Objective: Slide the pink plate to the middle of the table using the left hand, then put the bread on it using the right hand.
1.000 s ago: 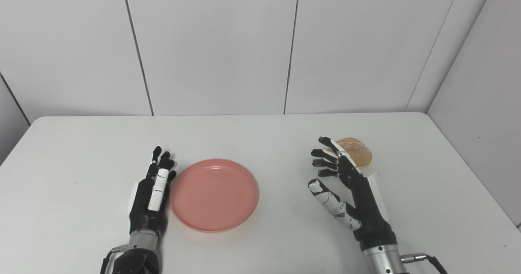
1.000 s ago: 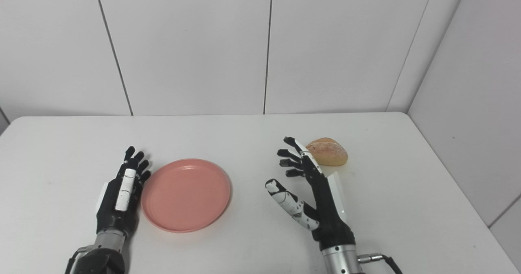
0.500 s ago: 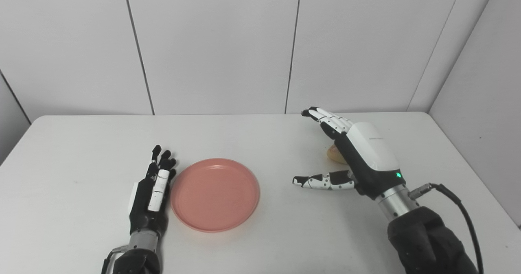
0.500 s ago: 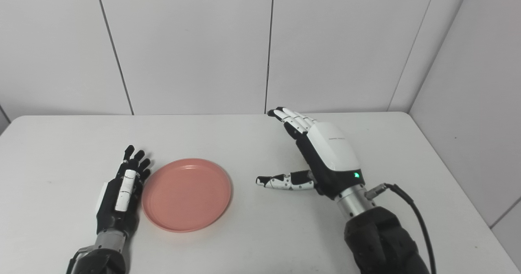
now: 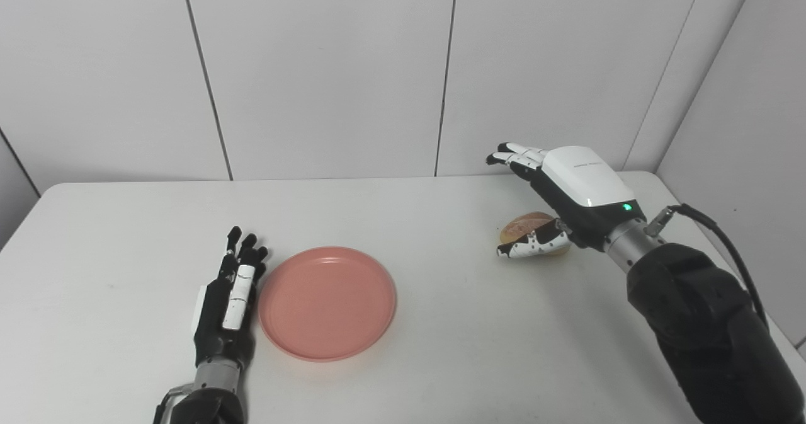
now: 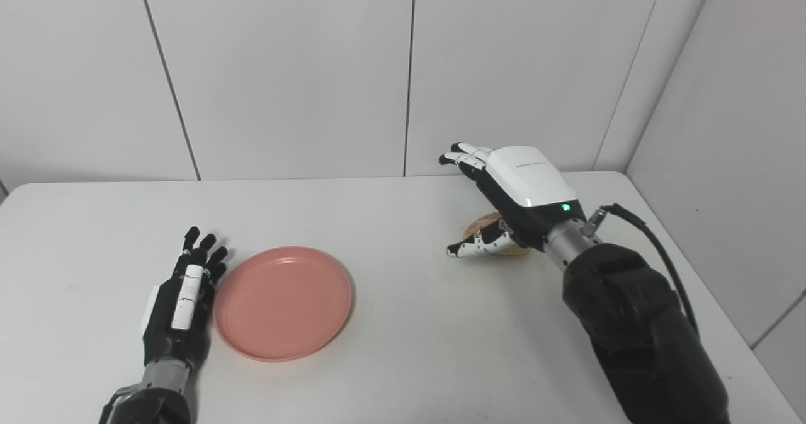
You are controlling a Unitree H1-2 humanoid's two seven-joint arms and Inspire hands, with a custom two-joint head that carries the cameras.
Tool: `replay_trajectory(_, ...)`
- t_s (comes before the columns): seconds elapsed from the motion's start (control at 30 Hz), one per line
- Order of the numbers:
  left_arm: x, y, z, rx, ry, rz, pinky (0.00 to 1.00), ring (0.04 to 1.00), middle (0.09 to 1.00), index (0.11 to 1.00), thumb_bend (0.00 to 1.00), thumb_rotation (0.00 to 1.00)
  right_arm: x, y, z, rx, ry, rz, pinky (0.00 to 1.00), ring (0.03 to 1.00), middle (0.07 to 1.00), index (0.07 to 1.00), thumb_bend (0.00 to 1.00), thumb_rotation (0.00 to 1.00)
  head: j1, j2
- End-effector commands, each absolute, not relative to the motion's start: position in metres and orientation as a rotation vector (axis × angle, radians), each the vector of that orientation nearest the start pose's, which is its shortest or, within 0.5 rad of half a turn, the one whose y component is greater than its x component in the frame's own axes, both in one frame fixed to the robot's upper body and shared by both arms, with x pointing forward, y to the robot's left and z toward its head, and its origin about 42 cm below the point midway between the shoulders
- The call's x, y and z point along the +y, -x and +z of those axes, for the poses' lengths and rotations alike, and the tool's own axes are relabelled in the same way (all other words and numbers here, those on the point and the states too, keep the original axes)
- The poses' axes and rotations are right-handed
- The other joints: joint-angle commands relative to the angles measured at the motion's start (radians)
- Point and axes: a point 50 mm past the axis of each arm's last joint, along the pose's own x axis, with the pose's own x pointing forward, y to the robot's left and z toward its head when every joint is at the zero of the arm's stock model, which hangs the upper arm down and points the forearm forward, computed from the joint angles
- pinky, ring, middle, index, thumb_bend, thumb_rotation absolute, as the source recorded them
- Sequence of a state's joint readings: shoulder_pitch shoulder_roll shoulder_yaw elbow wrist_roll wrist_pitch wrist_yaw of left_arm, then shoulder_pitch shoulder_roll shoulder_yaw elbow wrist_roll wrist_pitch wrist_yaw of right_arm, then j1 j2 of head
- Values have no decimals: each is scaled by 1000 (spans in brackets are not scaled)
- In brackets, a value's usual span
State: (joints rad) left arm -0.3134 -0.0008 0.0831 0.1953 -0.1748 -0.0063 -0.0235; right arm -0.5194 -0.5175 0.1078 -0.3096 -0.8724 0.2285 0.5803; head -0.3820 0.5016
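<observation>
The right hand hovers palm-down over the bread, fingers stretched out and apart from the thumb, gripping nothing; the hand hides most of the loaf, which lies well right of the pink plate. The left hand rests flat against the plate's left rim, fingers straight and close together, holding nothing.

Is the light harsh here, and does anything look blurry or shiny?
Left eye view: soft, even light; the round pink plastic plate casts only a faint shadow on the white table. Right eye view: sharp throughout, a mild sheen on the right hand and its white shell, no strong glare.
</observation>
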Motion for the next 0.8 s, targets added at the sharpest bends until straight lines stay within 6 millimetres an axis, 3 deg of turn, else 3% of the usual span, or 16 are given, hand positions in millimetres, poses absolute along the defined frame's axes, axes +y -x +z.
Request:
replay_trajectory(0.0,203,-386,146,-128,187,-47,966,921,958,984,812,751,-284,-389,365,-278,1466,84,822,889,895,825,1000,282,1,0)
replay_trajectory(0.17,202,-386,145,-126,187,-42,957,917,954,982,801,746,-302,-412,373,-167,1496,125,788,875,874,814,1000,277,5,1)
replay_trajectory(0.43,201,-385,146,-129,186,-44,917,904,950,981,800,746,-314,-442,371,-30,1498,189,688,877,876,818,1000,217,8,4)
replay_trajectory(0.53,201,-384,146,-131,185,-46,916,907,955,986,788,749,-316,-452,370,6,1485,204,637,805,823,811,1000,202,10,4)
replay_trajectory(0.77,200,-383,146,-134,183,-44,893,901,948,979,807,737,-318,-473,363,66,1446,230,642,779,835,812,1000,203,15,7)
